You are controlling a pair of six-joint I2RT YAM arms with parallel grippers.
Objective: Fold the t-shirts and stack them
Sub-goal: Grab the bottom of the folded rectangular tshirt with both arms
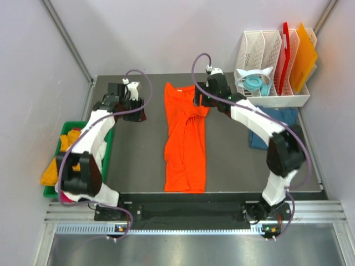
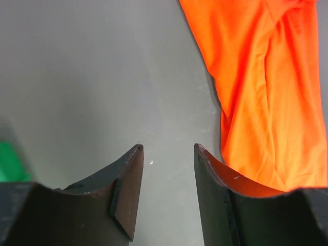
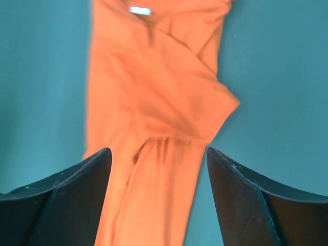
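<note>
Left claw (image 2: 168,148) and right claw (image 3: 158,151) both gape empty above the dark grey table (image 1: 133,166), pale walls (image 1: 138,33) around.

Bright orange t-shirt (image 1: 186,144) lies flat, folded lengthwise, centred.

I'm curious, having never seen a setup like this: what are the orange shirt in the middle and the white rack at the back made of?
The orange t-shirt looks like soft, matte knit cloth, perhaps cotton or a blend, since it lies in folds and wrinkles. The white rack looks like rigid moulded plastic, faintly glossy, with slotted walls.
</note>
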